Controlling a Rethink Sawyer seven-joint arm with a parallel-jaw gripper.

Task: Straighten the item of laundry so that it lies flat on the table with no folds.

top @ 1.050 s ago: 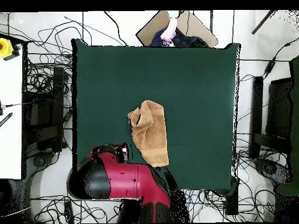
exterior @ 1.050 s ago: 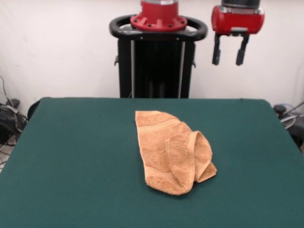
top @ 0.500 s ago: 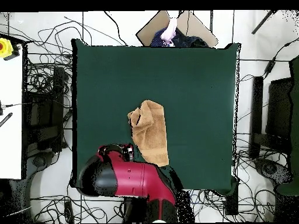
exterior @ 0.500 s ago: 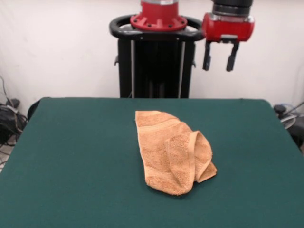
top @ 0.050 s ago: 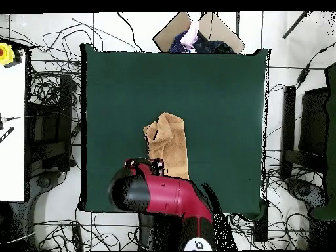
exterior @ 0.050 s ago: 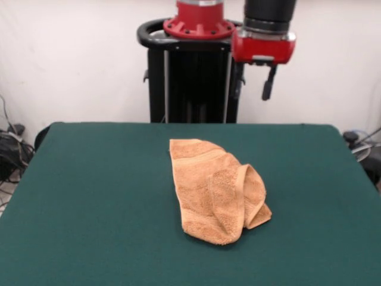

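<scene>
Black two-finger gripper (exterior @ 0.050 s ago: 252, 89) under the red wrist collar hangs in the air above the table's far edge, empty, touching nothing. Fingers (exterior @ 0.050 s ago: 268, 88) spread apart, pointing down.

Light orange-tan terry-cloth towel (exterior @ 0.050 s ago: 217, 189) sits below and in front of it, near the middle of the dark green felt-covered table (exterior @ 0.050 s ago: 89, 208). Towel is crumpled, not flat: one side folded over itself, with a rolled loop of hem standing up on its right side in the front view. Woven band stripe visible near the far end.

Overhead: red and black arm (top @ 0.050 s ago: 164, 197) covers the towel's (top @ 0.050 s ago: 169, 138) base-side end.
</scene>
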